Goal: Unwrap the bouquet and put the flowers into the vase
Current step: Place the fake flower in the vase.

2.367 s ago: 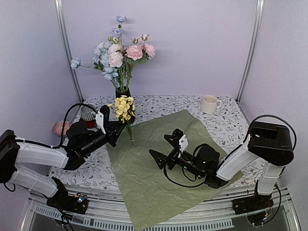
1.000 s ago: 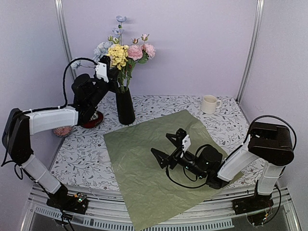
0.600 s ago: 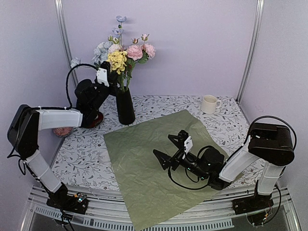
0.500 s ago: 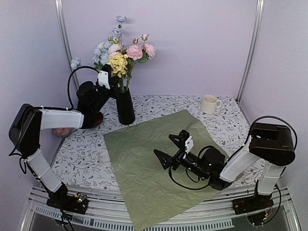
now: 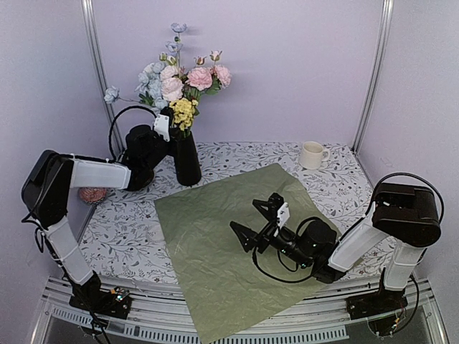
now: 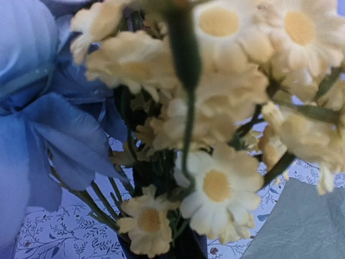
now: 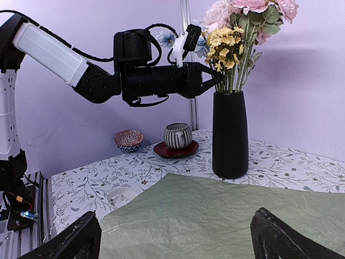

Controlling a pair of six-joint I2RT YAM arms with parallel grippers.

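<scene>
Lavender walls back a table [image 5: 323,183] covered in a leafy print. The paper wrap [image 5: 208,244] lies on it opened flat, olive side up, so the bouquet is already undone. Its flowers [image 5: 193,75] stand in the vase [image 5: 187,161] at the far left of the table. The left end effector [image 5: 172,130] reaches level to the vase mouth, jaws pinched together on the stem of the yellow cluster [image 5: 183,112]. I judge the grip is low enough to steer that stem down among the others. The right end effector [image 5: 245,216] hovers spread wide and empty over the wrap. It is well apart from the vase, likely to leave that side free.
</scene>
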